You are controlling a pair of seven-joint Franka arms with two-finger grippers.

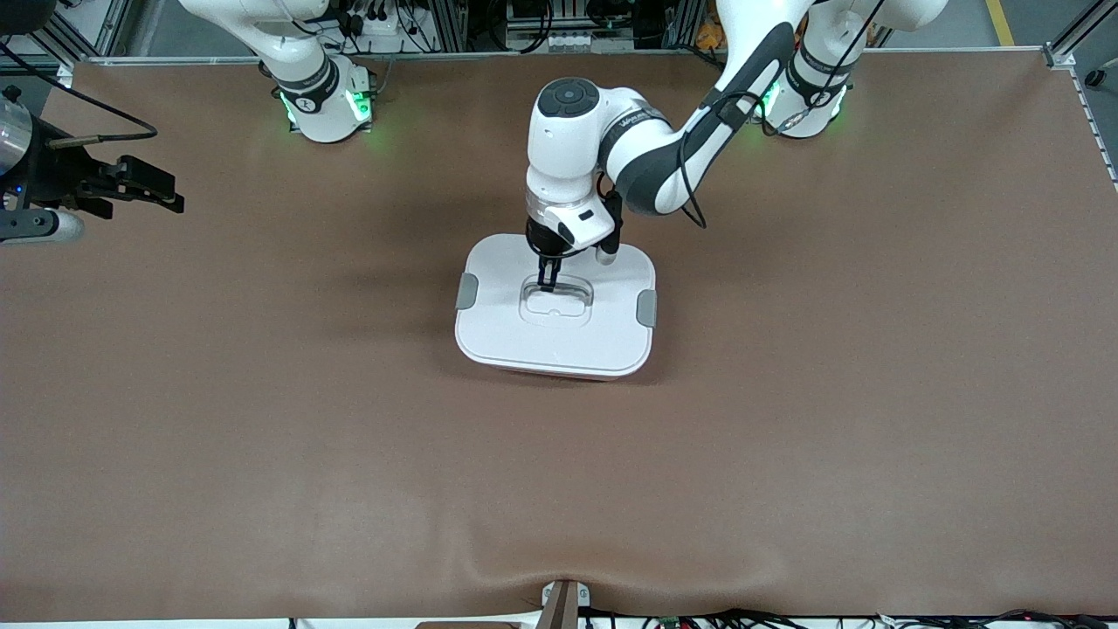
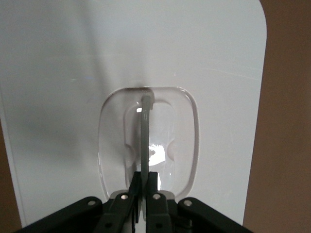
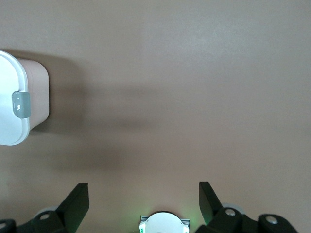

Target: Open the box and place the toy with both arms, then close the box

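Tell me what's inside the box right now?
Can't tell. The white lid covers the box. The left gripper is shut on the lid's handle. No toy is visible.

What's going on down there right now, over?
Left gripper shut on clear recessed handle of white lid. Pale pink plastic box closed. Right gripper open, waiting above bare table. No toy visible.
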